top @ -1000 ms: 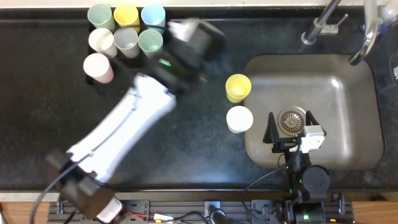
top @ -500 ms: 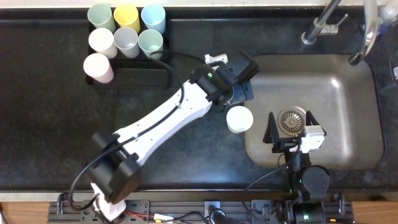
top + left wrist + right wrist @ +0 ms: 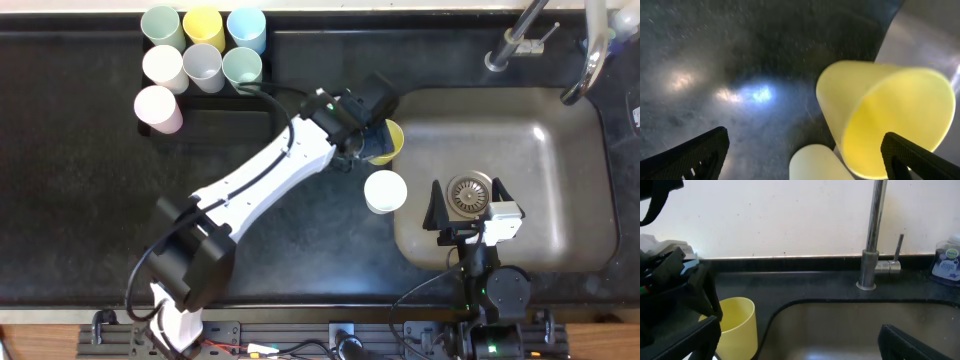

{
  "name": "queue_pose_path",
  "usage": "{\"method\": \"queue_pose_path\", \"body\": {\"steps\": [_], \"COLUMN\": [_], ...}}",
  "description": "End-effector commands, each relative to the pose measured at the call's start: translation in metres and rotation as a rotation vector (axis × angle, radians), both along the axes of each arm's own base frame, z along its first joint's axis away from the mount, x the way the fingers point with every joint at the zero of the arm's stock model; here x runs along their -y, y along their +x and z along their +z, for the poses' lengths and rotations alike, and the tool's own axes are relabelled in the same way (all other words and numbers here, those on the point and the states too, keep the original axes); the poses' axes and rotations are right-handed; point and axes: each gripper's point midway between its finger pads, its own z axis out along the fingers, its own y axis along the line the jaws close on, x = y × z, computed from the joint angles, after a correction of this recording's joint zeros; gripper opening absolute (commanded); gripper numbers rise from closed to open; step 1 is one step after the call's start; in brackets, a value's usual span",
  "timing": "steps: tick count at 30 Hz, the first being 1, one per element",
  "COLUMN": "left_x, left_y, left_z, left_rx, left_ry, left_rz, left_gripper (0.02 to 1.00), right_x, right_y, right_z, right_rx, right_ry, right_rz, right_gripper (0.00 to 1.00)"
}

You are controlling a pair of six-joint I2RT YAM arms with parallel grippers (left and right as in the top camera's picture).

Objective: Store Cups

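Yellow cup was the one in play. It stood on the black worktop right at the lip of the steel sink, with a white cup just beside it. The left pincer had its fingers spread wide with the cup still below them, nearer one finger than the other. Nothing was clamped on it yet.

What changed: a second ago that arm was up by the stored cups at the back of the worktop. Half a second ago it had swung across and covered the yellow cup completely. Now it had shifted a bit, so part of the rim peeked out past the wrist from above. Neither loose cup had budged. The right pincer hadn't moved either, parked above the sink with its fingers apart.

My read is that the approach was still under way and the squeeze came next, then the carry back to the others. The white cup would be left for another trip.

Containers: the dark rack at the back left held six cups in two rows of three, all mouth up. A pink cup stood at its near corner, and I couldn't tell if it was in the rack or just beside it. The bare stretch of rack next to the pink one looked like the obvious spot for the yellow cup. From the wrist camera, the yellow cup's inside showed only its own wall.
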Motion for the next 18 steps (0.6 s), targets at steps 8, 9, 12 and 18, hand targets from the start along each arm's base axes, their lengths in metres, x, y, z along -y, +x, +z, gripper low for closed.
{"method": "queue_pose_path", "body": {"steps": [8, 9, 12, 18], "left_x": [0.001, 0.001, 0.000, -0.001], "left_y": [0.013, 0.012, 0.013, 0.019], "left_z": [-0.022, -0.023, -0.023, -0.020], "left_rx": [-0.027, -0.031, -0.028, -0.005], "left_ry": [-0.017, -0.016, -0.013, -0.013], "left_rz": [0.029, 0.028, 0.030, 0.041], "left_gripper": [0.998, 0.998, 0.511, 0.036], "right_x": [0.001, 0.001, 0.001, 0.001], "right_y": [0.000, 0.000, 0.000, 0.000], "right_z": [-0.004, -0.004, -0.004, -0.004], "right_rx": [-0.001, -0.001, -0.001, -0.001], "right_ry": [-0.006, -0.006, -0.006, -0.006], "right_rz": [-0.003, -0.003, -0.003, -0.003], "right_gripper": [0.998, 0.998, 0.998, 0.996]}}
